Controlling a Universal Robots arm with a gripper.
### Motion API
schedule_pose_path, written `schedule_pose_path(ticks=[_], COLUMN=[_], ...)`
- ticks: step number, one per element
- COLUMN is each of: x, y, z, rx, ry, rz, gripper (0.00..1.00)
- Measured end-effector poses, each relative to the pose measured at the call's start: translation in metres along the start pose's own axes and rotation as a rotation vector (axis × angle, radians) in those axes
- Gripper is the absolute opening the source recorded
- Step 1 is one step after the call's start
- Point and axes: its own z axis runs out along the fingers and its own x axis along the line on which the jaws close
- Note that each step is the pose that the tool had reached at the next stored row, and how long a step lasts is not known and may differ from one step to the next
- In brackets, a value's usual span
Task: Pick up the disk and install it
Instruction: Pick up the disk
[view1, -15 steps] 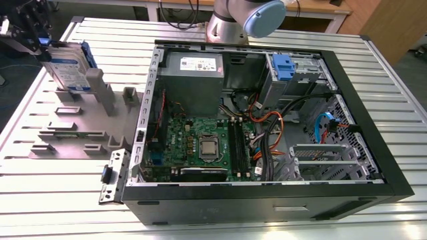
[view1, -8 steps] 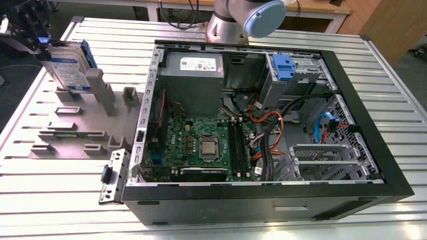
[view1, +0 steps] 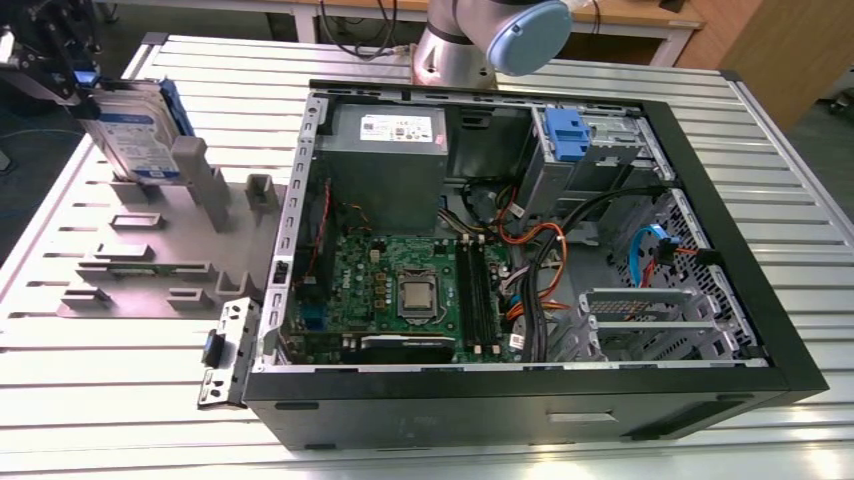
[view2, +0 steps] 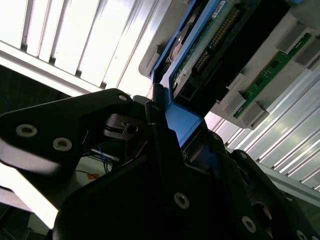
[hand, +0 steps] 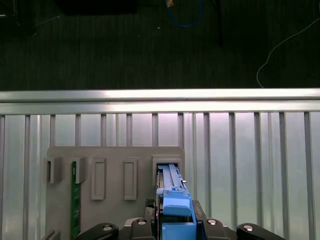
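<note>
The disk (view1: 138, 135) stands on edge at the exterior view's far left, a silver drive with a white-and-blue label and a blue carrier frame. Its lower end is at a slot of the grey holder (view1: 147, 250). My gripper (view1: 67, 75) is over its upper end. In the first wrist view the black fingers (hand: 150, 222) close on both sides of the disk's (hand: 172, 200) blue frame. The second wrist view shows the same blue frame (view2: 182, 122) pinched in the gripper (view2: 170, 125), with the disk's underside (view2: 210, 35) reaching away from it.
The open computer case (view1: 747, 300) lies on the slatted table to the exterior view's right, with a motherboard (view1: 400, 290), a grey power supply (view1: 387, 150), cables and a blue bracket (view1: 567, 135) at the drive bay. A green circuit board (hand: 76, 200) stands in another holder slot.
</note>
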Motion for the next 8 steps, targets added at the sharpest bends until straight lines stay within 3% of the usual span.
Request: schedule_pose_path(ticks=[8], x=[0.0], y=[0.0001], z=[-0.0032], rx=[0.0], ry=[0.0], rz=[0.0], gripper=[0.36])
